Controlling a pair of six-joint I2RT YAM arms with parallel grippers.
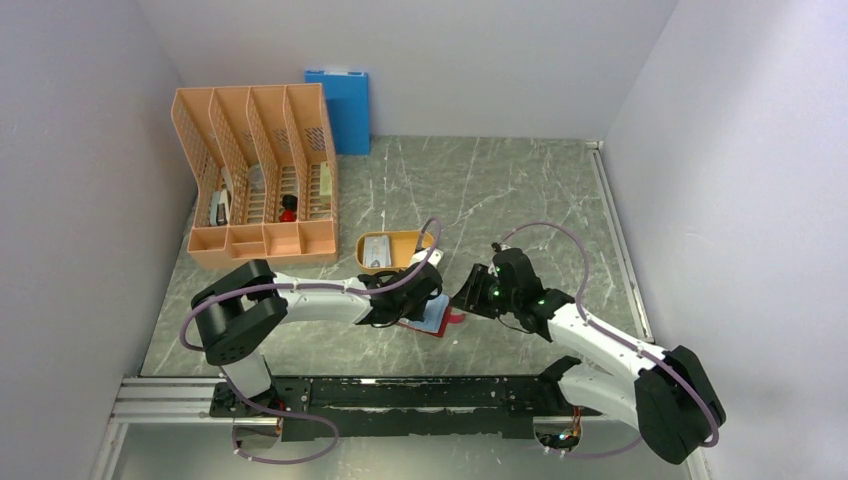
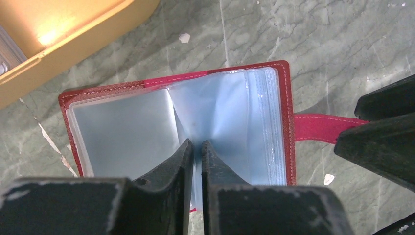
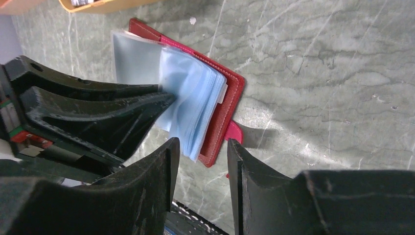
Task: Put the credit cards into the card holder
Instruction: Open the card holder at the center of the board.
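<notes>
- Grey-green marbled table (image 1: pixel 520 190), boxed in by plain pale walls, carries your whole layout in the top view. A peach file rack (image 1: pixel 255 170) and a blue folder (image 1: pixel 338 108) stand at the back. The credit cards (image 1: pixel 377 250) lie in the orange tray (image 1: pixel 425 240), just behind the open card holder (image 1: pixel 436 322), so your reach from one to the other looks short.
- On your left wrist view, the left gripper (image 2: pixel 195 147) is pinched nearly closed on one blue-grey pocket leaf (image 2: pixel 215 112). You likely hold it up to keep a pocket accessible.
- On your right wrist view, the right gripper (image 3: pixel 201 147) has its jaws apart and holds nothing. It hovers above the red tab (image 3: pixel 235 133), seemingly placed to steady the cover. The pockets you can see look empty, so no card seems loaded yet.
</notes>
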